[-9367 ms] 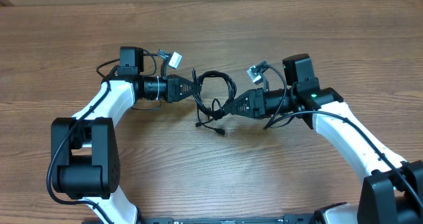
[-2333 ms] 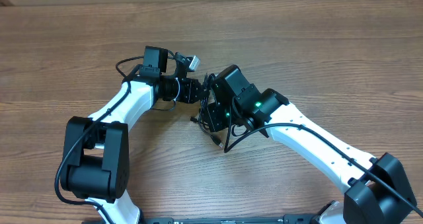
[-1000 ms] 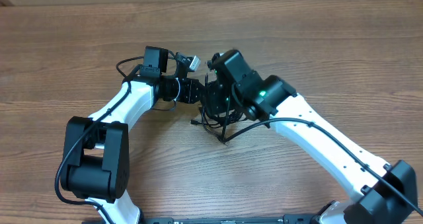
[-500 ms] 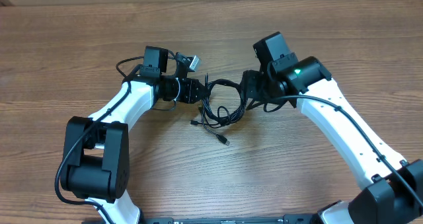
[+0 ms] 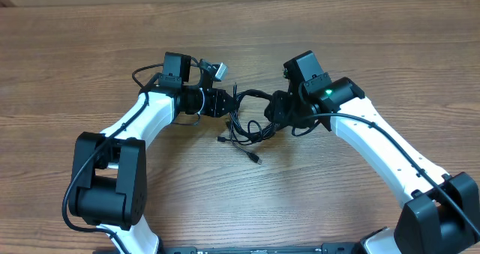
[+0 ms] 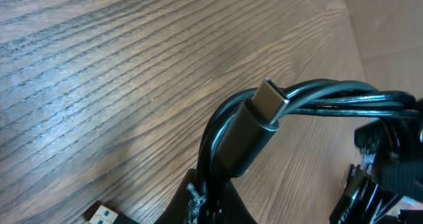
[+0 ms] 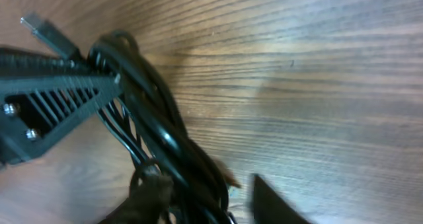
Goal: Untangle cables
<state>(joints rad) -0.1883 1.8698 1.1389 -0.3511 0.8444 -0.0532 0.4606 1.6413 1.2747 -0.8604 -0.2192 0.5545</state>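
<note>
Wooden table (image 5: 375, 44); cables (image 5: 251, 123) bunched between both sets of jaws; left gripper (image 5: 227, 104) clamped on strands behind plug (image 6: 268, 98); right gripper (image 5: 273, 114) jaws apart astride bundle; cords light, limp, slick; best pinched near plug

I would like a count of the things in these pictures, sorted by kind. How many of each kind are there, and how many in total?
Robot arms: 2 (left arm, right arm)
Bunch of tangled black cables: 1, separate cords not countable
Wooden table: 1
Total: 4
</note>
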